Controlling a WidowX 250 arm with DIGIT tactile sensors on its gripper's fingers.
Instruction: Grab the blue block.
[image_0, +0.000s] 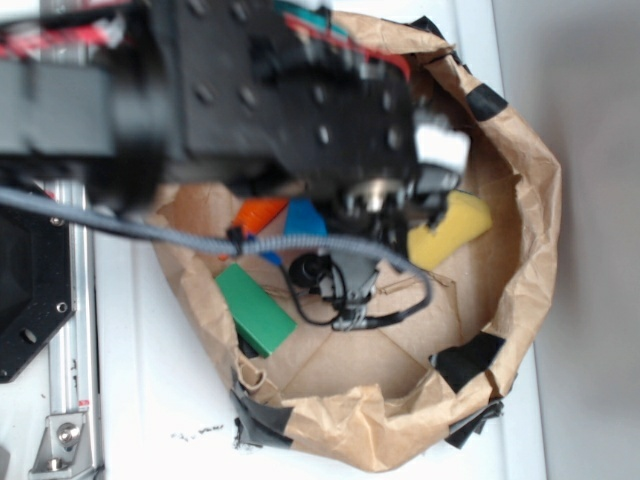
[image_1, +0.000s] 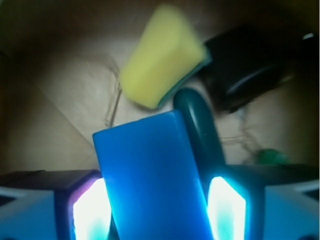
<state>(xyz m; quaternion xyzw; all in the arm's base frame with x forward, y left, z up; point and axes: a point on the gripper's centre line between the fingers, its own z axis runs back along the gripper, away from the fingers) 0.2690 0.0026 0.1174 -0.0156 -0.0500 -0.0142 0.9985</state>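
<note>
The blue block is a bright blue, smooth brick. In the wrist view it stands tilted between my gripper's two fingers, and both glowing pads lie against its sides. The gripper is shut on it. In the exterior view only a corner of the blue block shows under the black arm, next to the orange carrot. The gripper's fingers are hidden there by the arm.
All lies inside a brown paper bag basin with black tape. A yellow sponge lies at the right, a flat green block at the left. A dark teal cucumber toy touches the blue block's right side; a black object lies beyond.
</note>
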